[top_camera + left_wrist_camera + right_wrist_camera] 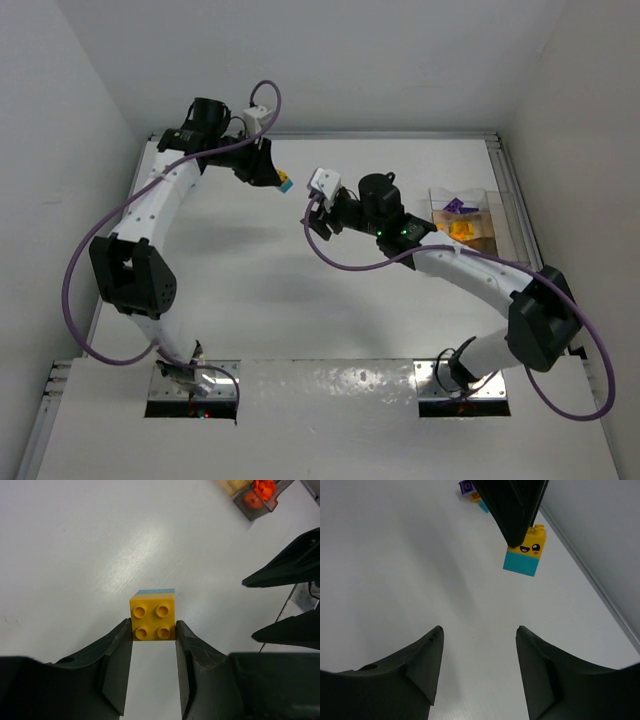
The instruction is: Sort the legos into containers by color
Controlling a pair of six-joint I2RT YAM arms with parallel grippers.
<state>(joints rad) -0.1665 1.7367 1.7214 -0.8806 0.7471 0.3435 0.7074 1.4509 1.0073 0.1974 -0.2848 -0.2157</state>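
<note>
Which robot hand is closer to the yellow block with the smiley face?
Left. The left gripper is pinching the yellow block itself. The right gripper is open, a gap away from it, facing the block's smiley side.

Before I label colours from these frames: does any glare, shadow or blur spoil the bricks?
Top external: glare on the table at its near strip, soft arm shadows beyond. Left wrist: a sheen streak on the table, but the yellow-and-teal brick in the left gripper is sharp. Right wrist: even light, the brick crisp, the right gripper a dark silhouette.
</note>
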